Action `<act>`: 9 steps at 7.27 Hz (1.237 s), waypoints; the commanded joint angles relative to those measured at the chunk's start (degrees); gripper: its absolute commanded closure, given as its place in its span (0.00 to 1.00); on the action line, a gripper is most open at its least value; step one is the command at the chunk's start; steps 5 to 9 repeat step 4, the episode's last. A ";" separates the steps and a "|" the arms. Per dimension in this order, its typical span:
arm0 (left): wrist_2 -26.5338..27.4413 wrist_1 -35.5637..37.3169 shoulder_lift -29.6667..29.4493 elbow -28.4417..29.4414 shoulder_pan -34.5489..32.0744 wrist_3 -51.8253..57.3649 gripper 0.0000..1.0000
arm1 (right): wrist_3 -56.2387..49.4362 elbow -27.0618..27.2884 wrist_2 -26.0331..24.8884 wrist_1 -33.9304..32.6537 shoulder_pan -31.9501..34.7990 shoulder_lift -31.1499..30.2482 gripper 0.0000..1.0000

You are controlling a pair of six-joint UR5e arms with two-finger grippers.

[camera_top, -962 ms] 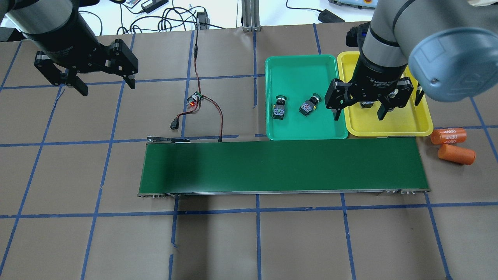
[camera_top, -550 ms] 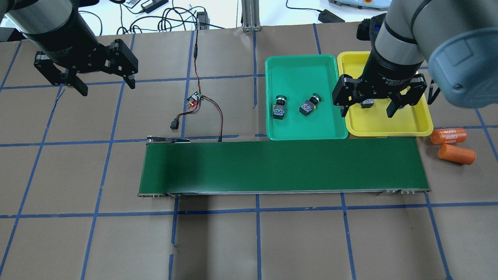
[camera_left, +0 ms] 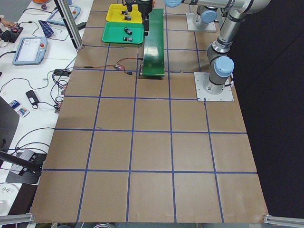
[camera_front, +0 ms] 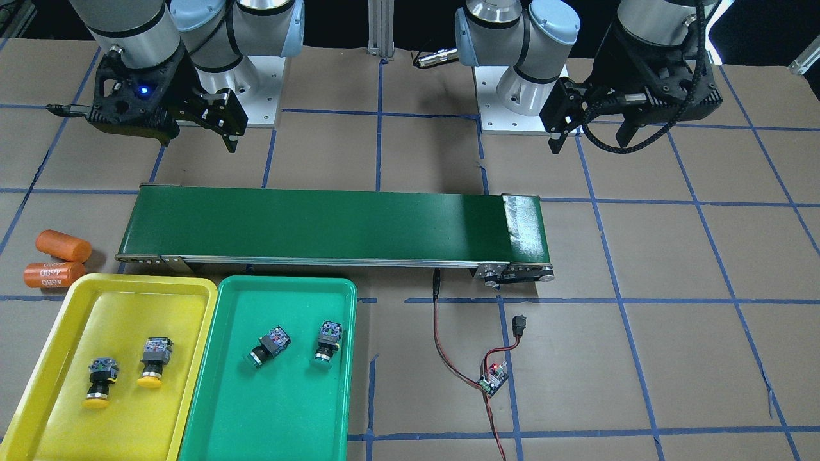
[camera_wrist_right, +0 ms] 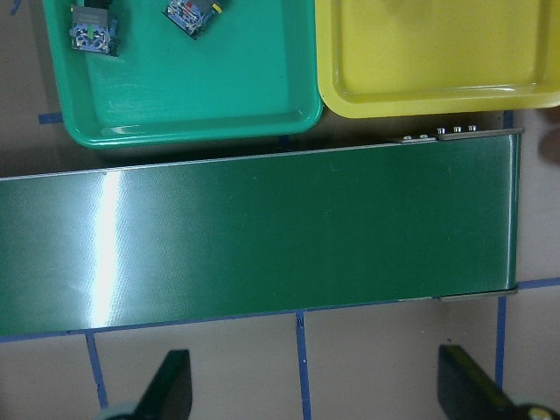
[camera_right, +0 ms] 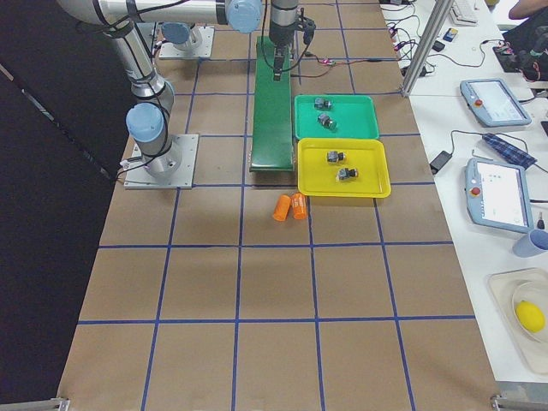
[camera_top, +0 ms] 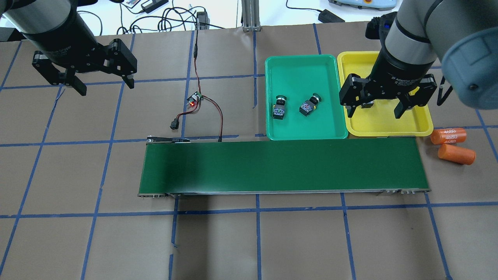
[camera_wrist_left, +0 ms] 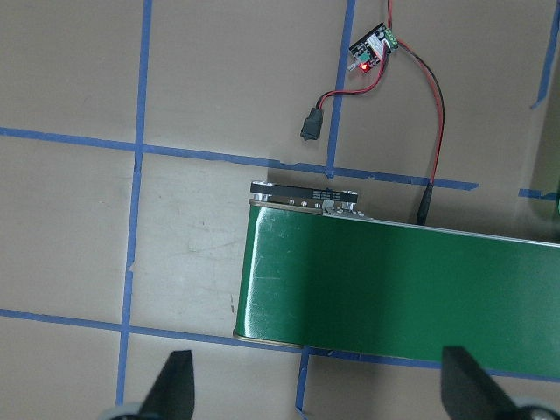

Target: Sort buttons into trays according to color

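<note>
Two green buttons [camera_top: 279, 107] [camera_top: 309, 105] lie in the green tray [camera_top: 299, 70]. Two yellow buttons [camera_front: 99, 382] [camera_front: 154, 362] lie in the yellow tray [camera_front: 128, 314]. In the overhead view my right gripper [camera_top: 375, 111] hangs open and empty above the yellow tray [camera_top: 385, 124] and hides most of those two buttons. Its fingertips [camera_wrist_right: 166, 389] stand wide apart in the right wrist view, lower in the picture than the belt. My left gripper [camera_top: 105, 84] is open and empty, high over the table's far left, away from both trays.
A long dark-green conveyor belt [camera_top: 284, 167] runs across the table in front of the trays. Two orange cylinders [camera_top: 449, 135] [camera_top: 457, 154] lie right of the belt's end. A small circuit board with red and black wires [camera_top: 194, 99] lies left of the green tray.
My right gripper has moved to the right, from over the seam between the trays to over the yellow tray, still open. The left arm has barely moved.
</note>
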 commanded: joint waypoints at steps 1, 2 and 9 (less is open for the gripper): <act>-0.01 0.00 -0.12 0.00 -0.07 0.01 0.00 | 0.18 0.01 -0.03 0.17 0.03 -0.08 0.00; -0.01 0.00 -0.12 0.00 -0.07 0.01 0.00 | 0.18 0.01 0.05 0.08 0.03 -0.08 0.00; -0.01 0.00 -0.21 0.00 0.02 0.01 0.00 | 0.18 0.01 0.32 -0.01 0.03 -0.08 0.00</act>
